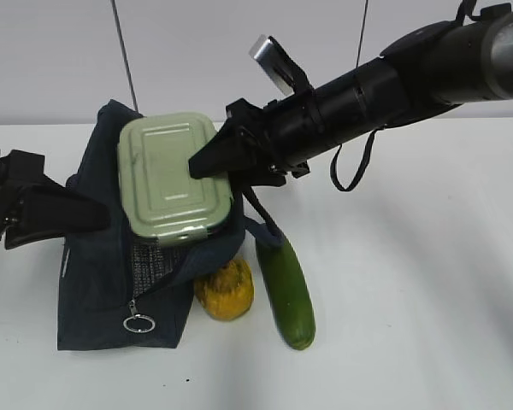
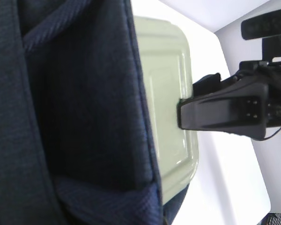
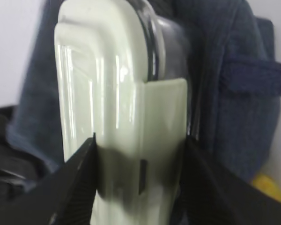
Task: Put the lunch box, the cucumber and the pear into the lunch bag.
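The rectangular clear lunch box with the pale sage-green lid (image 1: 175,175) is clamped at its 3 o'clock edge between the right gripper's (image 1: 207,162) jaws, over the open dark navy fabric lunch bag (image 1: 103,282). The left gripper (image 1: 73,213) is seen at the bag's 9 o'clock side, its jaw state indiscernible. The yellow-orange pear (image 1: 225,289) and dark green cucumber (image 1: 287,293) are left on the white table (image 1: 410,299) at the bag's 4 o'clock.

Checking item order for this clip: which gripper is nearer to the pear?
Right. The right gripper is shut on the lunch box above and behind the pear. The left gripper sits at the lunch bag's left side, farther off.
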`<state>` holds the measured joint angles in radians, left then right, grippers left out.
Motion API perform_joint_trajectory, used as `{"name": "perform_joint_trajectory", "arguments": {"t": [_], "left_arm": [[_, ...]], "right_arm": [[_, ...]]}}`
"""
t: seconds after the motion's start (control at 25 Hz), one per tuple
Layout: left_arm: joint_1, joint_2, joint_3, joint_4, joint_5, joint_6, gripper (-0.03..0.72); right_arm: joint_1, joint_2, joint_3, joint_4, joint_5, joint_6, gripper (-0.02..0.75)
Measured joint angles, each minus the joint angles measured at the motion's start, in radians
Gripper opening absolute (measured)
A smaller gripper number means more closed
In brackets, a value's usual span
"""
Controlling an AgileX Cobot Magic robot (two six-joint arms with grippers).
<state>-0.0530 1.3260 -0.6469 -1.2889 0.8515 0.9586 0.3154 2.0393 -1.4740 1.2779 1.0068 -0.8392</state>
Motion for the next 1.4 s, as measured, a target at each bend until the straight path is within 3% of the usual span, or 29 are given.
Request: {"name": "perform_joint_trajectory", "arguments": {"t": [0.28, 0.72, 1.04, 1.4], "left_arm": [[-0.001, 0.000, 0.000, -0.016, 0.011, 0.000, -0.018], [-0.001, 0.000, 0.000, -0.039, 0.027, 0.012, -0.018], [-0.001, 0.000, 0.000, -0.040, 0.032, 0.018, -0.018], [-0.001, 0.000, 0.000, -0.041, 0.066, 0.020, -0.018]], "right_arm": [[0.004, 0.000, 0.000, -0.176, -0.032, 0.107, 0.394], [0.050, 0.006, -0.004, -0.197, -0.160, 0.124, 0.393], [0.132, 0.015, -0.020, -0.204, -0.219, 0.124, 0.393], [0.157, 0.110, -0.096, -0.204, -0.224, 0.137, 0.393]]}}
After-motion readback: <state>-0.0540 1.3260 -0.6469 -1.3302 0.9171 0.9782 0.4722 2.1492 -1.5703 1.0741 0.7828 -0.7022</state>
